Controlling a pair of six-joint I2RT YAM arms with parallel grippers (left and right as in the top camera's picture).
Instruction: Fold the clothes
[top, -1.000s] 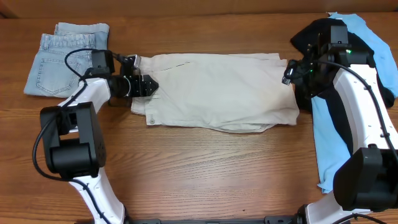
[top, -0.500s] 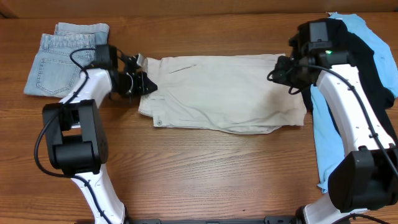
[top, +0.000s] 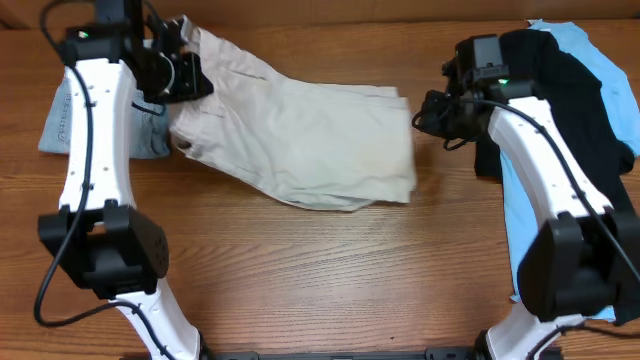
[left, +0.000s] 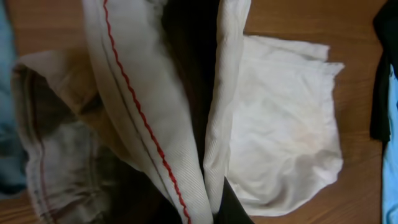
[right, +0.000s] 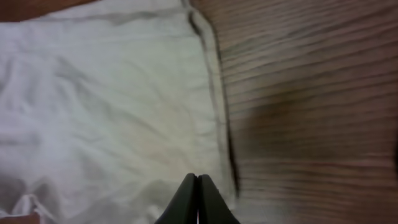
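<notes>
The clothes in hand are pale beige shorts (top: 310, 140). Their waistband end is lifted at the back left, and the legs lie flat toward the middle. My left gripper (top: 188, 78) is shut on the waistband. In the left wrist view the cloth with red stitching (left: 155, 143) runs up from the left gripper (left: 208, 211). My right gripper (top: 422, 110) hangs at the shorts' right hem. In the right wrist view the shorts (right: 106, 93) lie below the right gripper (right: 198, 186), which is shut with no cloth between the fingers.
A black top (top: 570, 110) lies over a sky-blue top (top: 530, 230) at the right edge, under my right arm. Folded blue jeans (top: 55, 125) sit at the back left, partly behind my left arm. Bare wooden table (top: 330, 270) lies in front of the shorts.
My left gripper has risen and swung back-left with the waistband, dragging the shorts left. My right gripper has closed and followed the hem leftward, with nothing in it.
</notes>
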